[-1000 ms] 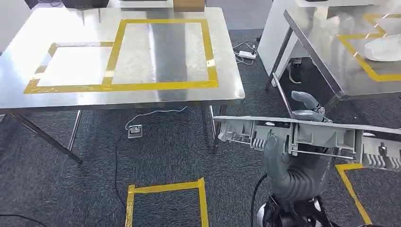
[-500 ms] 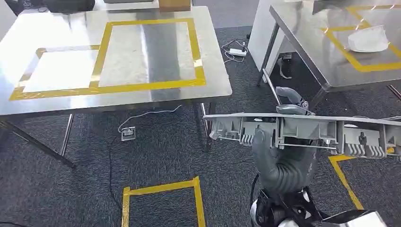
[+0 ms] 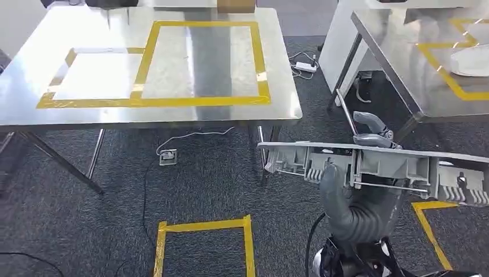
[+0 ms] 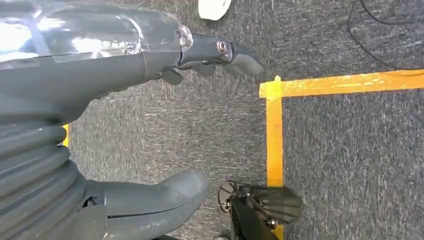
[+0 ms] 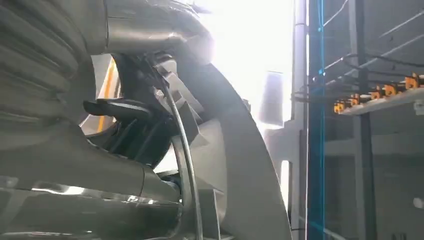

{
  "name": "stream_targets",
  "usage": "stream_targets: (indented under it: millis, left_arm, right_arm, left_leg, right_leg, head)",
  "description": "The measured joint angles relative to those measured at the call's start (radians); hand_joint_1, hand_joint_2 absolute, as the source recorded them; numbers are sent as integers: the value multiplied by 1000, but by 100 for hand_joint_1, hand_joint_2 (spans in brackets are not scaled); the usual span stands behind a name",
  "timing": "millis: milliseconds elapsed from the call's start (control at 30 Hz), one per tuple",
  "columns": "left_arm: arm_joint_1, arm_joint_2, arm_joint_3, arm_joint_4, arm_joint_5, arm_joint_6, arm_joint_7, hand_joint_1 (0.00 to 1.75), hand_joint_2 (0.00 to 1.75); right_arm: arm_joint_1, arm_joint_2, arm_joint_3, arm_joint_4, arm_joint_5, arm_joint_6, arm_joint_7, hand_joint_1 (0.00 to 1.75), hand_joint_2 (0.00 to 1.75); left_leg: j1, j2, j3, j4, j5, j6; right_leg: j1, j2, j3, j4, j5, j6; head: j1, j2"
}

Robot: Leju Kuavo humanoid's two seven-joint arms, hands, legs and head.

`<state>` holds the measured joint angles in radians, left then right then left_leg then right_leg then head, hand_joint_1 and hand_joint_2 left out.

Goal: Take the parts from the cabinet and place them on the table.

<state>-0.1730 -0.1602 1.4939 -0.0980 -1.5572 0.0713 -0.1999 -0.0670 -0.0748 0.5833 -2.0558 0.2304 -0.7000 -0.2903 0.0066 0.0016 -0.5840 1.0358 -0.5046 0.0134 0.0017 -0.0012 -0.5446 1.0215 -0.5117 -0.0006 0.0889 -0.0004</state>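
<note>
We see the right hand (image 3: pixel 357 190) gripping the long grey ribbed plastic part (image 3: pixel 375 167), thumb before it, fingers (image 3: pixel 372 124) behind. Left hand (image 4: pixel 150 65) hangs, fingers apart. Beyond stands the yellow-taped steel table (image 3: pixel 277 86).

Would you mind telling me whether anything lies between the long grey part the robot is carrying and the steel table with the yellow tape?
Nothing visible does. The right hand holds the long grey part over dark carpet, short of the steel table. Its taped rectangles are bare; a cardboard box stands only at the far edge.
</note>
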Motion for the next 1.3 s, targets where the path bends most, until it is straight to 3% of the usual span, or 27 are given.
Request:
stream_targets:
  millis: [100, 133, 167, 200, 233, 267, 333, 533, 1300]
  left_arm:
    - [0, -1, 0, 0, -1, -2, 3, 0, 175]
    - [-1, -1, 0, 0, -1, -3, 3, 0, 175]
    - [-1, 0, 0, 0, -2, -3, 3, 0, 175]
    - [-1, 0, 0, 0, -2, -3, 3, 0, 175]
    - [-1, 0, 0, 0, -2, -4, 4, 0, 175]
    - [0, 0, 0, 1, -2, -4, 5, 0, 175]
    - [0, 0, 0, 1, -2, -4, 7, 0, 175]
    - [0, 1, 0, 0, -2, -5, 12, 0, 175]
    - [0, 1, 1, 0, -11, -5, 15, 0, 175]
  right_arm:
    - [-1, -1, 0, 0, 0, 0, 0, 175, 175]
    - [-2, -1, 0, 0, 1, 0, 0, 175, 175]
    - [-2, -1, 0, 0, 1, 0, 0, 175, 175]
    - [-2, -1, 0, 0, 1, 0, 0, 175, 175]
    - [-2, -1, 0, 0, 1, 0, 0, 175, 175]
    - [-1, -2, 0, 0, 1, 0, 0, 175, 175]
    - [-1, -2, 1, 0, 1, 0, 0, 175, 175]
    - [0, -4, 1, 0, 0, 0, 0, 175, 175]
    - [6, -4, 0, 0, -11, 0, -8, 175, 175]
  left_leg:
    - [5, 3, -5, -6, 10, -17]
    - [-1, 2, -3, -7, 8, -24]
    - [-2, 2, -3, -1, 0, -23]
    - [-3, 4, 3, -28, 14, 14]
    - [-4, 4, 8, -24, 1, 27]
    - [-3, 3, 9, -24, 14, 15]
    - [-1, 2, 11, -29, 15, 3]
    - [0, 2, 12, -31, 15, -9]
    - [-6, 0, 10, -31, 13, -8]
  right_leg:
    - [3, 2, -2, -10, -2, -7]
    - [-2, 0, 2, -28, 8, -13]
    - [1, -5, 7, -35, 8, -3]
    - [-4, 1, 8, -37, 10, 20]
    - [-1, 0, 9, -37, 9, 13]
    - [-1, -1, 11, -37, 8, 11]
    - [0, -1, 11, -35, 8, 10]
    - [1, -1, 11, -32, 5, 4]
    - [-5, -2, 13, -38, 4, 5]
  head:
    - [2, 0]
    - [2, 0]
    - [-4, 0]
    - [-16, 0]
    - [-22, 0]
    - [-25, 0]
    - [-37, 0]
    - [-45, 0]
    - [-41, 0]
